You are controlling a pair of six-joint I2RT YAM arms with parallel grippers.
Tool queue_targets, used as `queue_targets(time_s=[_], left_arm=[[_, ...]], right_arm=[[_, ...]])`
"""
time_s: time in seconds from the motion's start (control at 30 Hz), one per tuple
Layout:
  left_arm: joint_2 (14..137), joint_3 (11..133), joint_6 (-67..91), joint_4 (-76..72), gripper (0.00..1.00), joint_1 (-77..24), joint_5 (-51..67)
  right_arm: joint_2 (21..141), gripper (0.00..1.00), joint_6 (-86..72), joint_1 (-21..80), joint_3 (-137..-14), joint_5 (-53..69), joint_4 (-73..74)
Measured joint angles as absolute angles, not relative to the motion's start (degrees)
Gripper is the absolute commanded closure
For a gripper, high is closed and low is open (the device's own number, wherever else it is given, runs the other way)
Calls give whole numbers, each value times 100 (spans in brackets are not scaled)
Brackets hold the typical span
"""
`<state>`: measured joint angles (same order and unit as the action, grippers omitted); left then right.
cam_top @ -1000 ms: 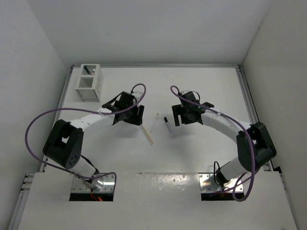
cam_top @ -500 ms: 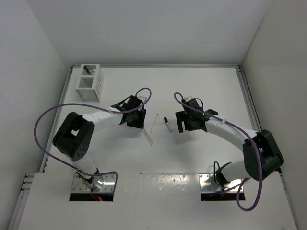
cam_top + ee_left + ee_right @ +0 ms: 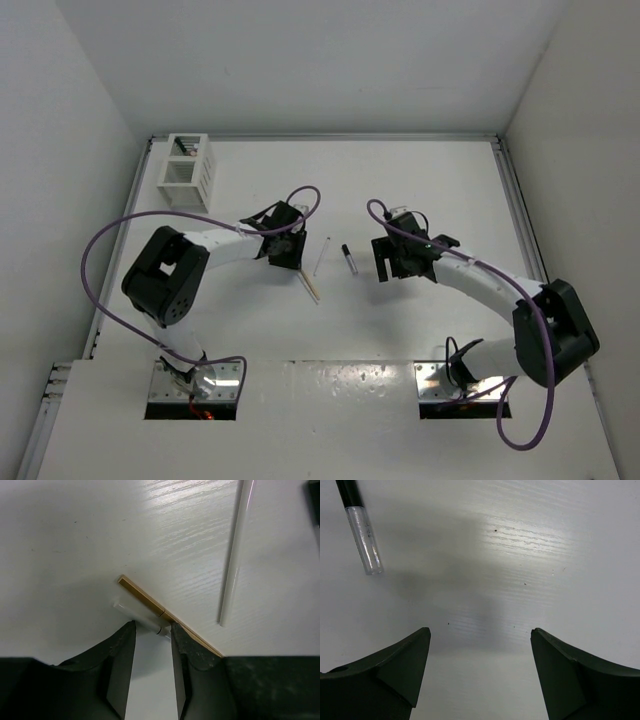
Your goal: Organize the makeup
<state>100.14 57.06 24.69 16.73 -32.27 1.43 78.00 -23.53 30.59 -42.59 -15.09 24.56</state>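
tan wooden stick [image 3: 142, 596]: long, square-ended, flat on the table [image 3: 430, 190] near its middle, running diagonally out from under my left gripper [image 3: 151, 628]
frosted long stick [image 3: 131, 608]: round, translucent, lying against the tan one
left fingers [image 3: 120, 665]: narrow, flanking the frosted stick; grip I cannot tell
white stick [image 3: 234, 565]: slim, smooth, just beside
tube [image 3: 366, 542]: clear body, black cap
right gripper [image 3: 480, 630]: spread wide over table
box [image 3: 185, 172]: white, slatted, far-left; rear compartment holds something dark
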Motion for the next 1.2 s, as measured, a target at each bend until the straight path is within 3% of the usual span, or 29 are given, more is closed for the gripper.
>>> queue_targets(time_s=[0.3, 0.4, 0.53, 0.87, 1.2], left_arm=[[10038, 5730, 2495, 1774, 80, -3234, -3], [10040, 5732, 2469, 1802, 82, -3232, -62], [10040, 5732, 2381, 1815, 100, -3216, -91], [9950, 5660, 1876, 1850, 100, -3015, -458], [9500, 5736, 1199, 2381, 100, -2049, -342]], right_arm=[[7712, 19, -2355, 3059, -4145, -1616, 2462], [7666, 18, -2353, 3059, -4143, -1653, 2464], [7620, 18, -2349, 3059, -4143, -1662, 2475], [7535, 18, -2268, 3059, -4125, -1743, 2569], [7461, 18, -1885, 3074, -4134, -1343, 2224]])
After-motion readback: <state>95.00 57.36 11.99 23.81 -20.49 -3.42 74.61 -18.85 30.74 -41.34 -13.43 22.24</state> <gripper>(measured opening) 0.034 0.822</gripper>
